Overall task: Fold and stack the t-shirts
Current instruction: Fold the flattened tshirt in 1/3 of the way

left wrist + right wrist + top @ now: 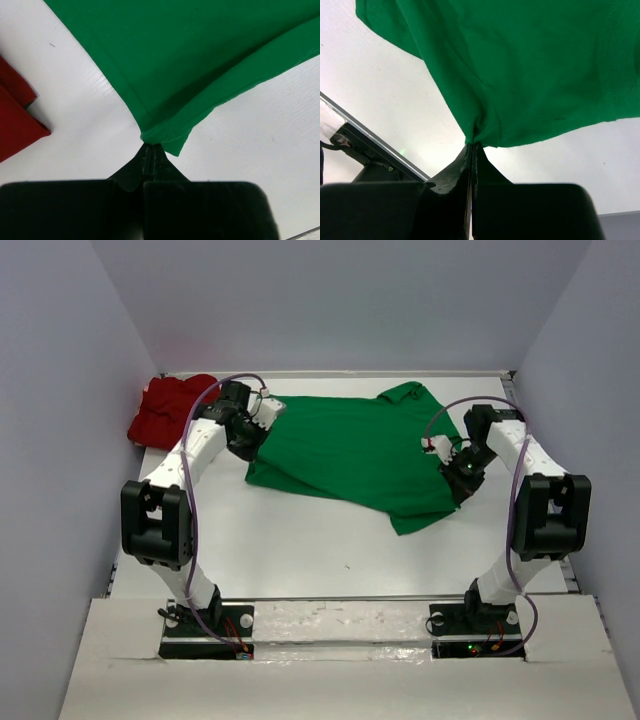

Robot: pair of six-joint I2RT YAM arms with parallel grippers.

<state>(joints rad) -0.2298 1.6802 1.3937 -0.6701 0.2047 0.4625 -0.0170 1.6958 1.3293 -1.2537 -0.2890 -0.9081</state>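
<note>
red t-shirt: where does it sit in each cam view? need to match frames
Top external: red t-shirt lies bunched at the far left of the table.
Left wrist: at the left edge, mid-height, with bare table between it and the green cloth.
Right wrist: not in it.
Shared landmark: green t-shirt, seen in all three views.

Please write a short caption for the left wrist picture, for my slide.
The left pincer shut on a corner of the green t-shirt, red t-shirt nearby.
</note>
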